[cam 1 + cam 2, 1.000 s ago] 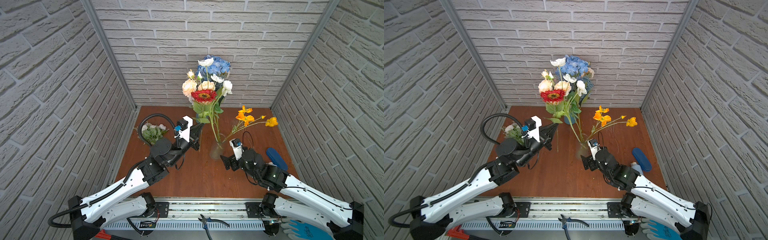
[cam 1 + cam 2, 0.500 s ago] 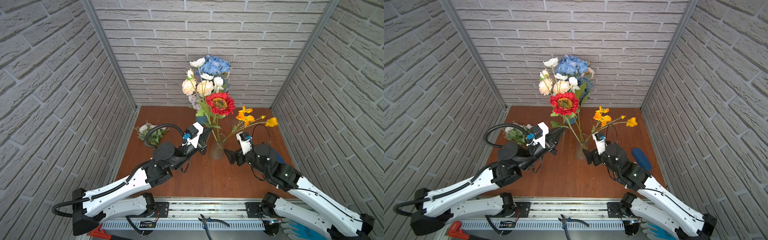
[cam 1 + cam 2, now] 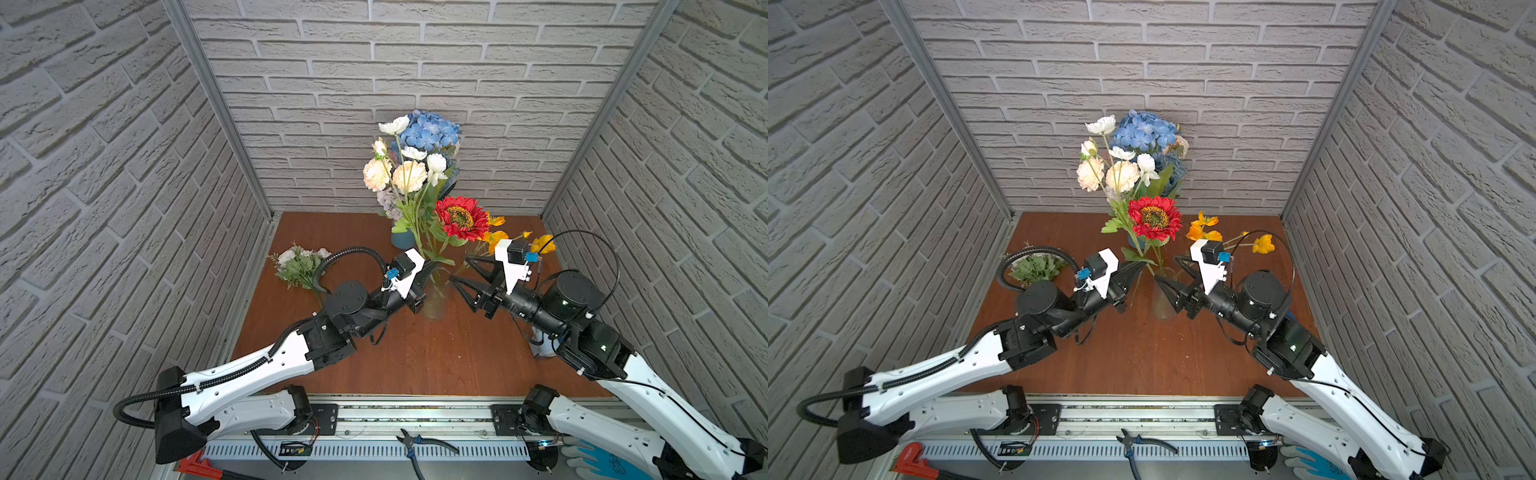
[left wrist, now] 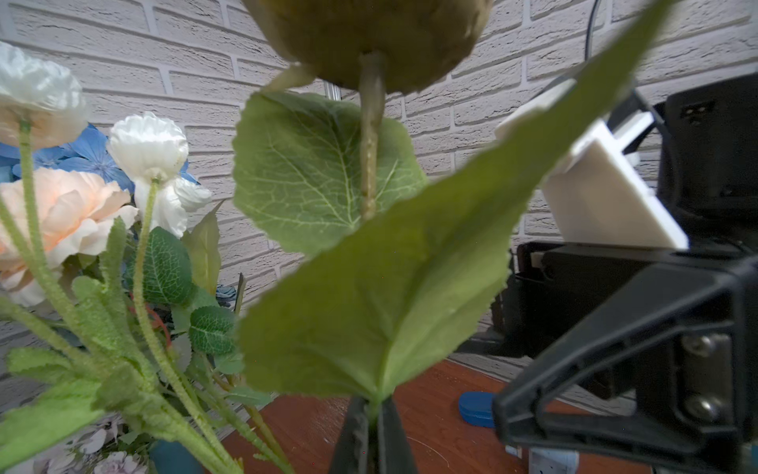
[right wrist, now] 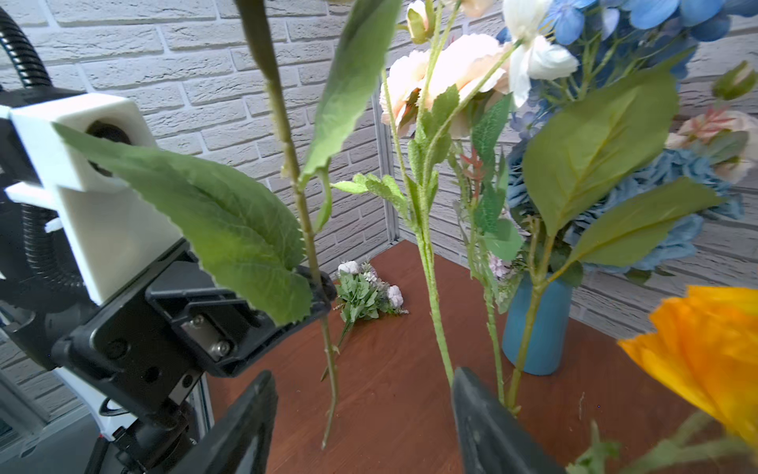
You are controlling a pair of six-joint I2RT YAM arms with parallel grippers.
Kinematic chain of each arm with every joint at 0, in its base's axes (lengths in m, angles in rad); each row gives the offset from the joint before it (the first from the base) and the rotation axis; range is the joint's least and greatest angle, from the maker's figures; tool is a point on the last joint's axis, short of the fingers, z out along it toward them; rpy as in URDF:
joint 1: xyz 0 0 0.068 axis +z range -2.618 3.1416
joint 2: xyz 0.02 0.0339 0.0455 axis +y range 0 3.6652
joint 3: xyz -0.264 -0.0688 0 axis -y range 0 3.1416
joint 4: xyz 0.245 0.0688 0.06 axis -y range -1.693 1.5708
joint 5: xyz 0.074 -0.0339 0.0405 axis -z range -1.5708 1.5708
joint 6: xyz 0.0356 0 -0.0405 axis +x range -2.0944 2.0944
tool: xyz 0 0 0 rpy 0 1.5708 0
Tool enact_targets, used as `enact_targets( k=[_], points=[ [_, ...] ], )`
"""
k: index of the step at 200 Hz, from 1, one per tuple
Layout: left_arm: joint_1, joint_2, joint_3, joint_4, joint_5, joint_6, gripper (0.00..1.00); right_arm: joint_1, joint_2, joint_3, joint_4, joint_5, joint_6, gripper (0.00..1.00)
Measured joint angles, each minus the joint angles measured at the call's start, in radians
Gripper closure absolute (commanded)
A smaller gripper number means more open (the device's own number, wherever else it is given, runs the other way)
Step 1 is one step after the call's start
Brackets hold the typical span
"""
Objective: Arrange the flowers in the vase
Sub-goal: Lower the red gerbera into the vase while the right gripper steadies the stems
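The left gripper [image 4: 371,435] is pinching its jaws tight on the green stem of the red daisy [image 3: 461,218], just below a broad leaf, while the right gripper [image 3: 461,272] is holding its jaws apart and empty just beside the clear vase [image 3: 433,299]. The daisy's stem [image 5: 303,205] is standing nearly upright, bloom on top, and its lower end is hanging free above the table [image 3: 415,361], seemingly outside the glass. The vase is standing between the two grippers, just to the right of the left jaws, so the left arm is the nearer and is carrying the load. White and peach blooms [image 3: 395,174] are already rising from the vase, and orange poppies [image 3: 1204,228] are leaning out toward the right arm, crowding the mouth. A blue vase [image 5: 537,328] with the hydrangea [image 3: 428,131] is standing close behind. Open board is lying in front, and a small bunch [image 3: 301,264] is waiting well apart by the left wall.
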Motion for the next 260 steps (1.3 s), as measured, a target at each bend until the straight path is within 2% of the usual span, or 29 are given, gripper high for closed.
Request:
enact_targets(
  k=[58, 108, 117, 153, 168, 183, 242, 260],
  points=[
    [0.002, 0.007, 0.0, 0.005, 0.012, -0.026, 1.0, 0.0, 0.049, -0.016, 0.099, -0.054, 0.029, 0.44],
    [0.031, -0.002, -0.005, 0.029, 0.019, -0.084, 1.0, 0.0, 0.064, -0.1, 0.119, -0.087, 0.063, 0.46],
    [0.035, -0.002, -0.005, 0.037, 0.026, -0.097, 1.0, 0.0, 0.075, -0.103, 0.126, -0.099, 0.066, 0.52],
    [0.035, 0.009, -0.005, 0.063, 0.056, -0.137, 1.0, 0.0, 0.109, -0.103, 0.175, -0.125, 0.07, 0.6],
    [0.034, 0.01, -0.011, 0.073, 0.063, -0.153, 1.0, 0.0, 0.109, -0.103, 0.189, -0.122, 0.071, 0.76],
    [0.034, 0.01, -0.016, 0.08, 0.069, -0.161, 1.0, 0.0, 0.109, -0.103, 0.201, -0.12, 0.072, 0.84],
    [0.034, 0.023, -0.022, 0.104, 0.089, -0.197, 1.0, 0.0, 0.118, -0.103, 0.224, -0.12, 0.085, 0.85],
    [0.034, 0.023, -0.029, 0.113, 0.09, -0.205, 1.0, 0.0, 0.124, -0.103, 0.231, -0.126, 0.085, 0.94]
  ],
)
